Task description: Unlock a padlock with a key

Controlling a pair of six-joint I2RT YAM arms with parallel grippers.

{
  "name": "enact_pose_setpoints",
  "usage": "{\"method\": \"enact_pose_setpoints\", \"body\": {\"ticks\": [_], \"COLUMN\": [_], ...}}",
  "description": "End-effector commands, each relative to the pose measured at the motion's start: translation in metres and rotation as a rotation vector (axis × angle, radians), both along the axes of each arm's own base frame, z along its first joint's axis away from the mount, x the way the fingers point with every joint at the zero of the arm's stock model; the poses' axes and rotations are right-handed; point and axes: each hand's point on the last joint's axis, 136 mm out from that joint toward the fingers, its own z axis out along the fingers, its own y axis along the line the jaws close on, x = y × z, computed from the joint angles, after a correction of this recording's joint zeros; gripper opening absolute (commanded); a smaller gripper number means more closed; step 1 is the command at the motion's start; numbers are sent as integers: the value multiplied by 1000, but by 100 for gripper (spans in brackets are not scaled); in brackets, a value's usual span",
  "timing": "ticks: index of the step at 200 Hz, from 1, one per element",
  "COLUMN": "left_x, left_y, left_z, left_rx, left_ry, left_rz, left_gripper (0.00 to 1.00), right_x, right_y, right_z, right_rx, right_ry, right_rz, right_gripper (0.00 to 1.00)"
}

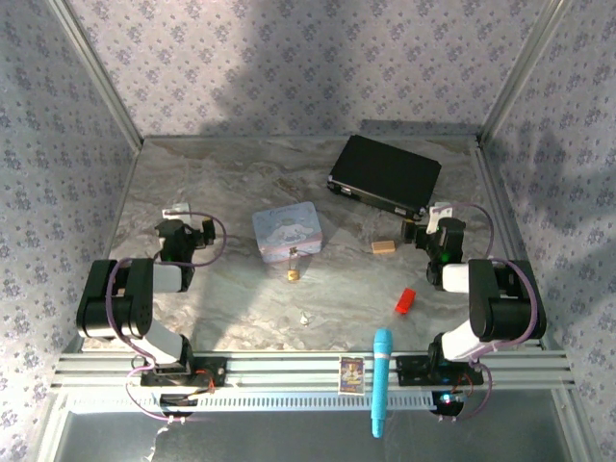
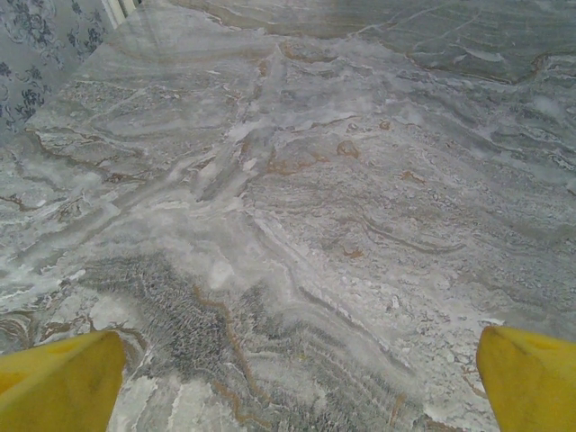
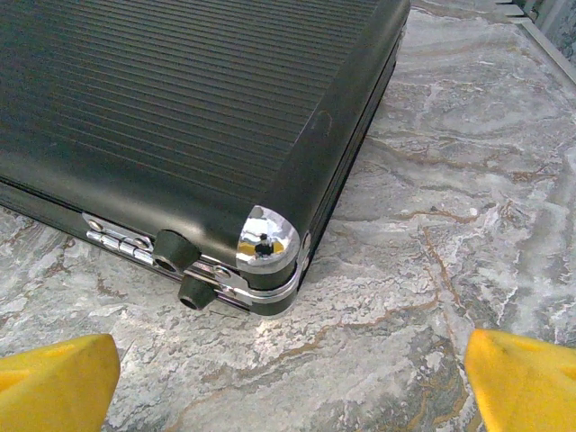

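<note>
The task is sitting at its first step, I judge: the left fingers (image 2: pixel 58 387) and right fingers (image 3: pixel 54 378) are hanging spread apart, gripping nothing. The padlock (image 1: pixel 292 275) and key (image 1: pixel 306 318) are lying on the counter (image 1: pixel 231 308) between them, well apart from either. The next move is likely calling for a precise pinch on the thin key.

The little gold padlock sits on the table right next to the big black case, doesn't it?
No. The tiny brass-gold padlock does sit on the marble table, but right next to the pale blue rectangular tin, not the big ribbed black case, which lies farther back and to the right. The top external view shows this.
</note>
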Motion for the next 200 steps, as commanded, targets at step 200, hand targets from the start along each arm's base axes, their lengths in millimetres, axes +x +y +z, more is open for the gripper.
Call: {"method": "enact_pose_setpoints", "body": {"ticks": [200], "left_x": [-158], "left_y": [-246], "left_z": [49], "left_rx": [-754], "left_ry": [567], "left_rz": [-475], "left_gripper": [96], "right_x": [-159], "right_y": [241], "right_z": [22], "right_rx": [284], "right_ry": [599], "right_rz": [467], "right_gripper": [75]}}
